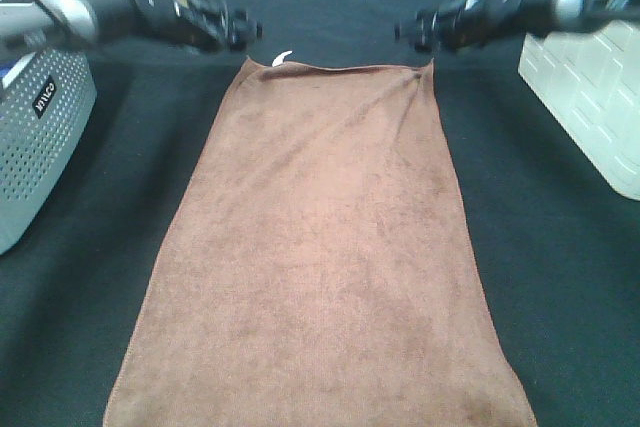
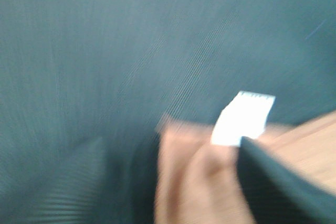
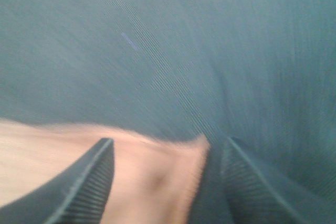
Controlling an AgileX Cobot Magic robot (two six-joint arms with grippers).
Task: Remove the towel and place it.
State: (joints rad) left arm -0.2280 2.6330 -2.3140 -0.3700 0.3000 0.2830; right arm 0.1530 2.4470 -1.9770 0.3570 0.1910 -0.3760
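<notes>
The brown towel (image 1: 320, 247) lies flat and spread out on the dark table, running from the near edge to the far middle. Its white tag (image 1: 281, 57) sits on the far short edge. My left gripper (image 1: 243, 33) hovers at the far left corner. In the blurred left wrist view its fingers (image 2: 68, 182) stand apart around that corner (image 2: 194, 177) and the tag (image 2: 244, 119). My right gripper (image 1: 410, 35) is at the far right corner. In the right wrist view the open gripper (image 3: 168, 182) straddles the towel's corner (image 3: 157, 171).
A grey perforated basket (image 1: 40, 137) stands at the left edge. A white ribbed container (image 1: 590, 97) stands at the right edge. The dark tablecloth (image 1: 560, 277) shows on both sides of the towel.
</notes>
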